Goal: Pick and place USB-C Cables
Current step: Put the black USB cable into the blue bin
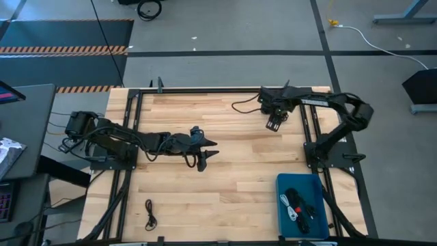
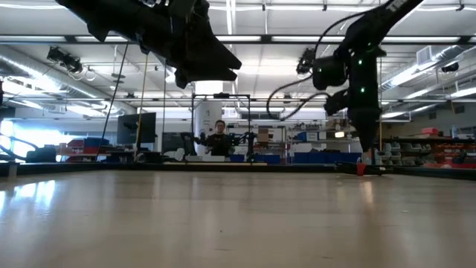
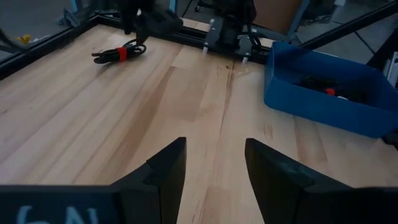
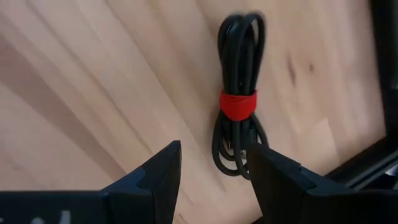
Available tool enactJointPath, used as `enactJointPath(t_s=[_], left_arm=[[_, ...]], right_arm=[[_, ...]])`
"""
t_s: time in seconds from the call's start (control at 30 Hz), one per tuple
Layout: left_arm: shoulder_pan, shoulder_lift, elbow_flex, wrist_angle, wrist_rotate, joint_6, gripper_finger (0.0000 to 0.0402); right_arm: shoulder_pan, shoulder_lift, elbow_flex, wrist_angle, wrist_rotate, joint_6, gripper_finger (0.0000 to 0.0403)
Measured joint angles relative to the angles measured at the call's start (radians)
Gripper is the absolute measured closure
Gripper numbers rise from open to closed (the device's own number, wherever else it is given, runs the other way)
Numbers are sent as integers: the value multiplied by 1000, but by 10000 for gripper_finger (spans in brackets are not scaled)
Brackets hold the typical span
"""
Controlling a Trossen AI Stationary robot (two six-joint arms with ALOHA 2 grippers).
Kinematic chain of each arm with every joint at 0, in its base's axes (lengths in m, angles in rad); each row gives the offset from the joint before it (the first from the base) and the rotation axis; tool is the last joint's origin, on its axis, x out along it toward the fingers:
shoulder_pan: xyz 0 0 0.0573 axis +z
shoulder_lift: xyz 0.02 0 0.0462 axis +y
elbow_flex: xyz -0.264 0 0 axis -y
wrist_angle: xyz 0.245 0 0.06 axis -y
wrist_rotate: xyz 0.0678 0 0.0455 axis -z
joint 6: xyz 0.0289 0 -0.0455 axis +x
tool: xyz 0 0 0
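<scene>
So on the left side of the table (image 1: 225, 157) the left gripper (image 1: 205, 153) is hanging over the bare wood around the middle, fingers (image 3: 163, 174) spread apart with nothing between them. Near the front-left corner there's 1 loose black cable bundle (image 1: 150, 213) just lying on the wood, well away from both arms.

Moving right, the right gripper (image 1: 274, 123) is up near the far edge, pointing down. Its wrist camera looks straight onto a black cable bundle with a red band (image 4: 239, 118) lying flat on the wood right under it. The fingers (image 4: 158, 174) are open and sit either side of the coil's lower loops, but it doesn't have hold of anything. That same red-banded bundle shows in the left wrist view (image 3: 119, 53) too, across the table.

Far right, front corner: the blue tray (image 1: 282, 205) with a few cables in it, including a white cable (image 1: 289, 207) and some black ones (image 1: 304, 205). Can't count them exactly, they're tangled together.

In the low view a person (image 2: 218, 140) is in the room behind the table.
</scene>
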Motion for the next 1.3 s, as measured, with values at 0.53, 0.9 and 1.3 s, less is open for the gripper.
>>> enactJointPath(t_s=[0.53, 0.9, 1.3], left_arm=[[31, 0, 0, -1, 16, 34, 230], [78, 0, 0, 8, 108, 28, 230], [82, 0, 0, 9, 151, 28, 230]], right_arm=[[-1, 123, 0, -13, 118, -40, 216], [-2, 122, 0, -59, 139, -15, 216], [-19, 123, -31, -41, 50, -35, 216]])
